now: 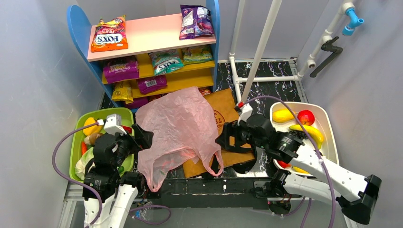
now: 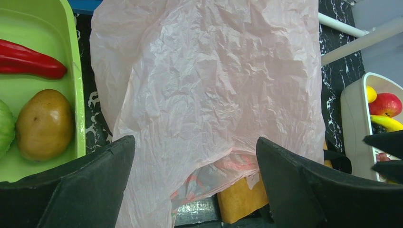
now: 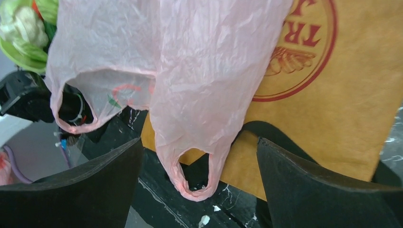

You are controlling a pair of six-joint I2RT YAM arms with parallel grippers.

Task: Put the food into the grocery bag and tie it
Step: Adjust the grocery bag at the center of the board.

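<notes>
The pink grocery bag (image 1: 180, 126) lies flat and crumpled in the middle, partly over a brown paper bag (image 1: 227, 114). Its two loop handles point toward the arms; one loop (image 3: 197, 183) lies just ahead of my right gripper (image 3: 199, 140). My left gripper (image 2: 194, 139) hovers open over the bag's near left part (image 2: 204, 85). Both grippers (image 1: 142, 136) (image 1: 224, 140) are open and hold nothing. Food sits apart from the bag: snack packets (image 1: 196, 21) on the shelf, yellow fruit (image 1: 283, 115) in the white tray, a red pepper (image 2: 31, 61) in the green tray.
A blue shelf (image 1: 78, 28) with pink and yellow boards stands at the back. The green tray (image 1: 76, 142) is at the left by my left arm, the white tray (image 1: 330, 123) at the right. White pipes (image 1: 259, 57) rise behind the paper bag.
</notes>
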